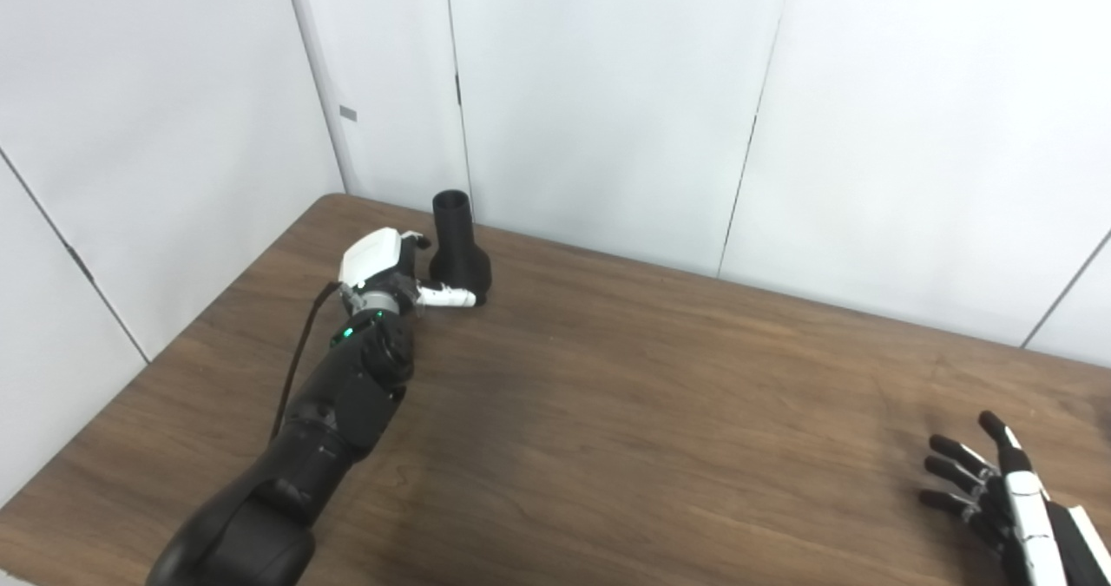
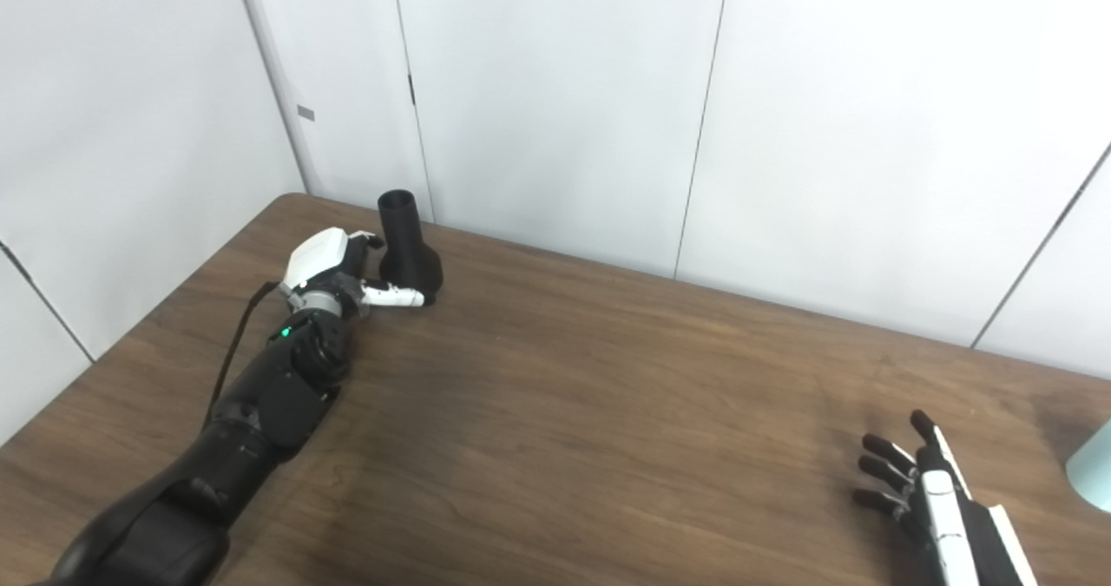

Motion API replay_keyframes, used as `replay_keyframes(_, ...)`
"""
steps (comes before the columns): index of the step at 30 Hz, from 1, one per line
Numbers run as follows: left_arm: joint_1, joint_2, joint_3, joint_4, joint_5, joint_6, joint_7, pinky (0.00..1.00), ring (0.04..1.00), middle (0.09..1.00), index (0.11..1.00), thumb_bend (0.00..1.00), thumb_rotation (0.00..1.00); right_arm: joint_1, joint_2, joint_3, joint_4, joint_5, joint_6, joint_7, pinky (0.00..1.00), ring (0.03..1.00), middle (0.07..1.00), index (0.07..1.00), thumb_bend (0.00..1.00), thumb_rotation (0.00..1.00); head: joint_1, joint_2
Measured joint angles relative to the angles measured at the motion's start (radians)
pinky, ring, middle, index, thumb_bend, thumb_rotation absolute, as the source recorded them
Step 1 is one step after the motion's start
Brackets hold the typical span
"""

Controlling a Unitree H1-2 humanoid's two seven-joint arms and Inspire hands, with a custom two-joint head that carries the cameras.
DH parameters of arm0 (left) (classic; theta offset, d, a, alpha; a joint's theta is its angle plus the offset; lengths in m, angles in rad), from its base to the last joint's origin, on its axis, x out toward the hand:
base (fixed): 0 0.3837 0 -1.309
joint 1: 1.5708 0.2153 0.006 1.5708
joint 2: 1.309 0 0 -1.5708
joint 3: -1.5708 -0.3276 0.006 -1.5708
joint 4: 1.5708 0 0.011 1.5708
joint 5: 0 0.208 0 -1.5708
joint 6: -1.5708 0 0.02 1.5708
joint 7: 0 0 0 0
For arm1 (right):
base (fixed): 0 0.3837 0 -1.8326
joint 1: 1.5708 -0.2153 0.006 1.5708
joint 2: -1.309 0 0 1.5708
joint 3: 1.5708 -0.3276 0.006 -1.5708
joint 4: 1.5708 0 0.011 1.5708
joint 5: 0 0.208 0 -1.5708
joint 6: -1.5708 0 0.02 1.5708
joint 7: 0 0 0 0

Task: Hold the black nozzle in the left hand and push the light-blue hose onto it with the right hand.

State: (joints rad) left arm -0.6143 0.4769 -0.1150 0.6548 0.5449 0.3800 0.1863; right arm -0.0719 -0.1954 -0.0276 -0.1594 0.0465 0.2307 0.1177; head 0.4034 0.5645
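Note:
The black nozzle (image 1: 457, 252) stands upright near the table's far left corner, wide base down and narrow neck up. My left hand (image 1: 382, 265) is right beside it on its left. The thumb (image 1: 447, 296) reaches across the front of the base and touches it, while the fingers lie at its left side, mostly hidden; the hand is open. My right hand (image 2: 920, 490) hovers over the table's near right part, open with fingers spread and nothing in it. Only a light-blue edge of the hose (image 2: 1095, 473) shows at the right border of the right eye view.
The brown wooden table (image 1: 651, 395) runs up to white wall panels (image 1: 608, 91) close behind the nozzle. A black cable (image 1: 299, 352) runs along my left forearm.

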Motion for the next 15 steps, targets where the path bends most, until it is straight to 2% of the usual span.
replay_keyframes(7, -0.008, -0.01, -0.005, 0.032, -0.002, -0.017, 0.037, 1.0, 0.909, 0.849, 0.788, 1.0, 0.32, 0.003, 0.0, 0.001, -0.001, 0.001, -0.002, 0.0, 0.7, 0.815, 0.824, 0.973, 0.33, 1.0, 0.0, 0.008)
replay_keyframes(15, -0.021, -0.012, -0.02, 0.036, -0.002, -0.017, 0.04, 1.0, 0.889, 0.81, 0.767, 1.0, 0.28, 0.004, 0.0, 0.0, -0.004, 0.001, 0.002, 0.0, 0.69, 0.806, 0.812, 0.971, 0.33, 1.0, -0.003, 0.012)
